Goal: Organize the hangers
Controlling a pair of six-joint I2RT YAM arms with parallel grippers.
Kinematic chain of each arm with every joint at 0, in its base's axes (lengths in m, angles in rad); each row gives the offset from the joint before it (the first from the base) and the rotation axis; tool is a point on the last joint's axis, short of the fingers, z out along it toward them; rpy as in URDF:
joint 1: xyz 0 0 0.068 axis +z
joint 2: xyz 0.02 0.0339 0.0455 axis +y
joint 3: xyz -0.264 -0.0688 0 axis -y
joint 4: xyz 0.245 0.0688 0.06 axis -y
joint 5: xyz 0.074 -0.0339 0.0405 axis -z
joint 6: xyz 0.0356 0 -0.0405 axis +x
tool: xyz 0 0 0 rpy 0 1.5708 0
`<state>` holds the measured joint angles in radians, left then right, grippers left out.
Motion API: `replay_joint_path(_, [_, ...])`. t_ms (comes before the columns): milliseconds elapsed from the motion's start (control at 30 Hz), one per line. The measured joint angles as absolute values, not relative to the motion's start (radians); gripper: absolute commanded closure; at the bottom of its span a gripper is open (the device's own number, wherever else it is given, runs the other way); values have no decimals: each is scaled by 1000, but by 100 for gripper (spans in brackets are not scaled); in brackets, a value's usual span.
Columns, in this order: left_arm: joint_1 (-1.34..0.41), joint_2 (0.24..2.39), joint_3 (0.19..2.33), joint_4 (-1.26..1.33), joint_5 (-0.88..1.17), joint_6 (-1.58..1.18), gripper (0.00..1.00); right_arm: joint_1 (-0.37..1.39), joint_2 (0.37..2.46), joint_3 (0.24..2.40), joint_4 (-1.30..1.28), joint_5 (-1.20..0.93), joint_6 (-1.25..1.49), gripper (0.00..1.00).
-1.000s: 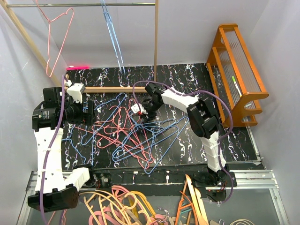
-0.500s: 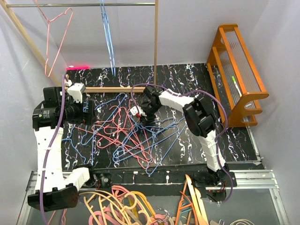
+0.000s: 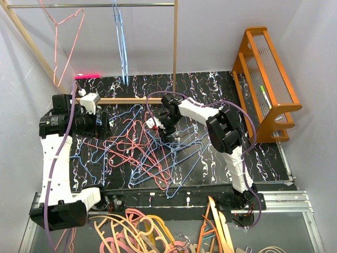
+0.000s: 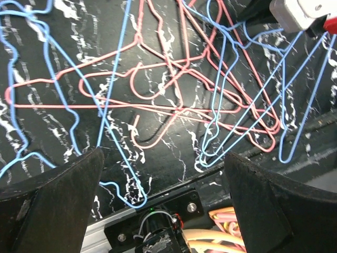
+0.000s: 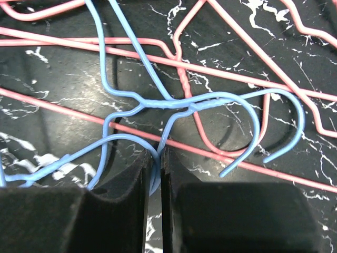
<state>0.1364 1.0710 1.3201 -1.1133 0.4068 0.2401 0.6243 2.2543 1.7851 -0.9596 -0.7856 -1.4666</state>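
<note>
One blue hanger seems pinched by right hand; left hand gapes wide.

A black surface veined in white is carrying a loose tangle of thin wire hangers, pink-red and light blue ones crossing and overlapping across its middle and left. A wooden bar is lying along the far left part, just beyond the tangle. An orange wooden rack is standing at the right edge, apart from the pile.
</note>
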Motion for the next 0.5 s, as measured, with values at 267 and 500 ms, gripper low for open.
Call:
replay_joint_path(267, [134, 1201, 1353, -1195, 630, 325, 3, 596, 2101, 1785, -1075, -751, -1439, 92])
replay_joint_path(500, [65, 1250, 1370, -1194, 729, 352, 3, 575, 1963, 1782, -1071, -753, -1327, 92])
